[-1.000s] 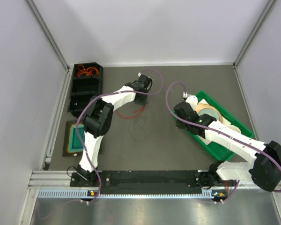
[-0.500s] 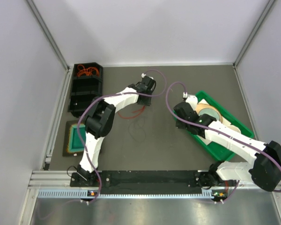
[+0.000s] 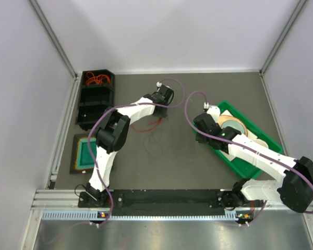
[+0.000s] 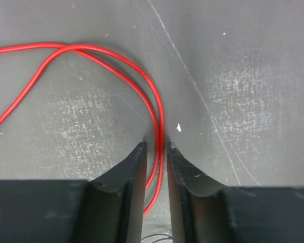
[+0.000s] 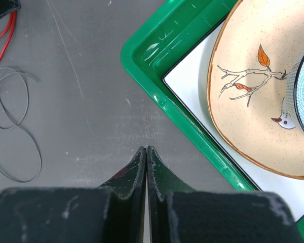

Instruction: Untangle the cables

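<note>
A red cable (image 4: 116, 58) lies looped on the dark table (image 4: 253, 61), and two of its strands run between the fingers of my left gripper (image 4: 155, 147). Those jaws stand slightly apart, with room beside the strands, so they are not pinched. From above, the red cable (image 3: 146, 126) lies just below the left gripper (image 3: 160, 112), with a thin dark cable (image 3: 155, 141) nearer the arms. That dark cable (image 5: 15, 116) lies loose, well left of my right gripper (image 5: 146, 148), which is shut and empty held some way above the table by the green tray (image 5: 157, 66).
Black bins stand at the back left; the far one (image 3: 97, 79) holds more orange-red cables. A teal pad (image 3: 86, 152) lies at the left edge. The green tray (image 3: 235, 166) at the right holds plates (image 5: 253, 101).
The left gripper has shifted slightly to the right over the red cable and its jaws have parted a little. The right arm has not moved.
</note>
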### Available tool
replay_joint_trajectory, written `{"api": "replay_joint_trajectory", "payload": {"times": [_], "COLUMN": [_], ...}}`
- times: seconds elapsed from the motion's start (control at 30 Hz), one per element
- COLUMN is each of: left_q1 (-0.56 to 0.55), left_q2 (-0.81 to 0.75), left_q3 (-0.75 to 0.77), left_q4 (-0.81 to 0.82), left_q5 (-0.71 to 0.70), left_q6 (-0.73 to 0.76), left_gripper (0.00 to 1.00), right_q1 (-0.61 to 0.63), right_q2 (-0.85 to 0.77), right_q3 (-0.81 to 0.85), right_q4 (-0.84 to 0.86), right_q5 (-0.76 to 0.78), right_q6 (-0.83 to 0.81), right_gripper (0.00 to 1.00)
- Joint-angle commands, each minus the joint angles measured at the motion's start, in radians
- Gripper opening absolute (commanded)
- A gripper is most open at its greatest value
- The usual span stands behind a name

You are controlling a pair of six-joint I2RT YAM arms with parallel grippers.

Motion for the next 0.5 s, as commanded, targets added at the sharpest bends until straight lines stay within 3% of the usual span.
{"api": "replay_joint_trajectory", "payload": {"times": [0.0, 0.07, 0.27, 0.4, 0.47], "left_q1": [0.035, 0.05, 0.049, 0.049, 0.05], "left_q2": [0.033, 0.042, 0.069, 0.086, 0.068], "left_q3": [-0.004, -0.01, 0.005, 0.028, 0.033], "left_q4": [0.007, 0.015, 0.001, -0.023, -0.031], "left_q5": [0.069, 0.124, 0.114, 0.077, 0.068], "left_q6": [-0.035, -0.044, -0.029, -0.018, -0.011], "left_gripper": [0.2, 0.17, 0.13, 0.0, 0.0], "right_q1": [-0.006, -0.006, -0.006, -0.006, -0.006], "right_q2": [-0.01, -0.014, -0.017, -0.017, -0.017], "right_q3": [0.035, 0.034, 0.031, 0.031, 0.031], "right_q4": [0.009, 0.009, 0.009, 0.011, 0.011], "right_q5": [-0.001, 0.0, 0.002, 0.003, 0.005], "right_q6": [-0.007, -0.005, -0.007, -0.005, -0.007], "right_gripper": [0.0, 0.0, 0.0, 0.0, 0.0]}}
